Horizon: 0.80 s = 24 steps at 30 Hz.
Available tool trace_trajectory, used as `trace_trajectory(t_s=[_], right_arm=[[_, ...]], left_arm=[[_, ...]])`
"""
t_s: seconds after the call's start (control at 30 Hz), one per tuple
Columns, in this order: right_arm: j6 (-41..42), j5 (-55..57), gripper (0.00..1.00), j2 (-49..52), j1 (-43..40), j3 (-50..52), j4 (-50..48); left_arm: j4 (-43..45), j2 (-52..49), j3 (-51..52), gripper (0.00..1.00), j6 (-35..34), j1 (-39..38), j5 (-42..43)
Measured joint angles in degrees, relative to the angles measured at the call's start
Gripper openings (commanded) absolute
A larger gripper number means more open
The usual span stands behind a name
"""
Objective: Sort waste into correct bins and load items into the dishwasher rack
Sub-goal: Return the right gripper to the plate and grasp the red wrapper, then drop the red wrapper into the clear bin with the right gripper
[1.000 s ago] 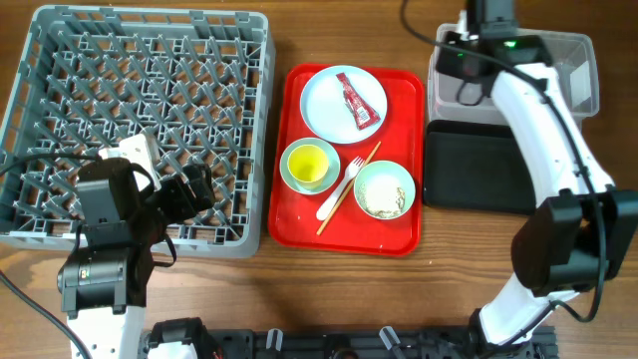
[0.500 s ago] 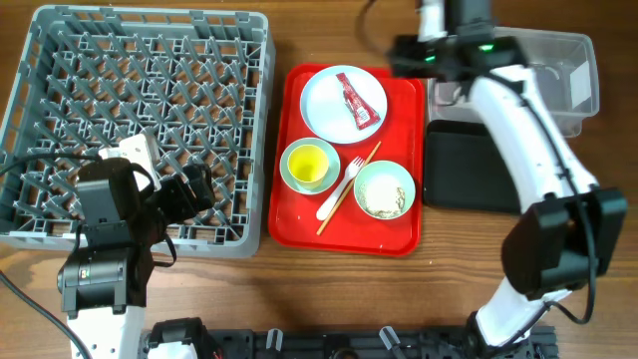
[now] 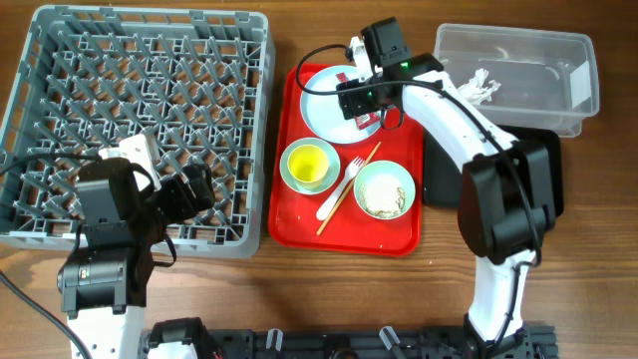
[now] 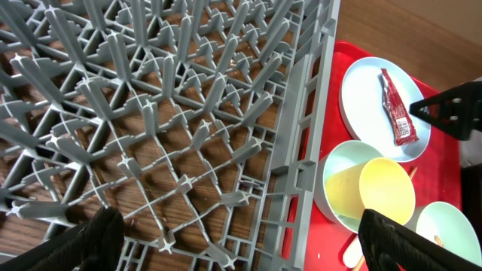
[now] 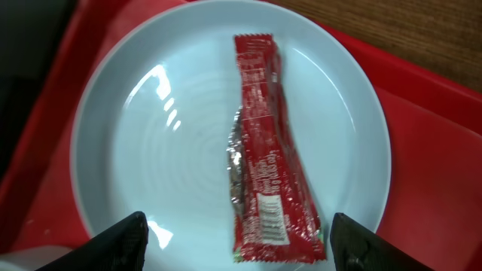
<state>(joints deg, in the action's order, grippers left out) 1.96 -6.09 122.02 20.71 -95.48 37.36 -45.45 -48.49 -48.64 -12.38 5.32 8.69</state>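
The red-and-white wrapper [image 5: 260,165] lies on the round white plate [image 3: 321,108] at the back of the red tray. My right gripper [image 5: 241,245] hovers just above it, open, one finger on each side of the wrapper's near end and nothing held. From overhead the right gripper [image 3: 361,98] covers most of the wrapper. A crumpled white tissue [image 3: 483,85] lies in the clear tub [image 3: 518,38]. My left gripper [image 4: 241,248] stays open and empty over the grey dishwasher rack [image 3: 140,120], near its front right corner.
On the red tray [image 3: 399,237] a yellow cup [image 3: 310,163] sits in a pale green bowl. Beside it are a bowl with rice scraps [image 3: 384,191], a white fork [image 3: 337,194] and a chopstick [image 3: 371,155]. The black tray [image 3: 444,170] lies partly under my right arm.
My right arm has swung left from over the clear tub to just above the plate, and its jaws have opened. The tissue now shows in the tub. The left arm has not moved.
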Motion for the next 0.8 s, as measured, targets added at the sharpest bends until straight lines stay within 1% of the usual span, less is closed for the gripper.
trace_trajectory(t_s=[0.2,0.3,0.33,0.43,0.47,0.53,0.6,0.63,0.67,0.8], right_arm=[[0.39,1.18,0.77,3.43,0.0,-0.02,-0.98],[0.79,1.27,0.72,5.44,0.0,-0.02,-0.9],[0.76,1.38,0.68,5.86,0.0,-0.02,-0.76],[1.2,1.88,0.48,6.03,0.0,-0.02,-0.87],[1.11,1.9,0.38,6.03,-0.02,-0.02,-0.9],[1.97,1.95,0.21,6.03,-0.02,-0.02,-0.79],[2.64,1.92,0.09,6.03,0.0,-0.02,-0.74],[3.65,1.88,0.05,6.03,0.0,-0.02,-0.72],[3.93,1.88,0.04,6.03,0.0,-0.02,-0.72],[5.79,1.88,0.04,5.73,-0.13,-0.02,-0.74]], left_arm=[[-0.02,0.0,0.0,1.0,0.0,0.0,0.02],[-0.02,0.0,0.0,1.0,0.0,0.0,0.0],[-0.02,0.0,0.0,1.0,0.0,0.0,0.02],[-0.02,0.0,0.0,1.0,0.0,0.0,0.02],[-0.02,0.0,0.0,1.0,0.0,0.0,0.02],[-0.02,0.0,0.0,1.0,0.0,0.0,0.0],[-0.02,0.0,0.0,1.0,0.0,0.0,0.02],[-0.02,0.0,0.0,1.0,0.0,0.0,0.02],[-0.02,0.0,0.0,1.0,0.0,0.0,0.02],[-0.02,0.0,0.0,1.0,0.0,0.0,0.0]])
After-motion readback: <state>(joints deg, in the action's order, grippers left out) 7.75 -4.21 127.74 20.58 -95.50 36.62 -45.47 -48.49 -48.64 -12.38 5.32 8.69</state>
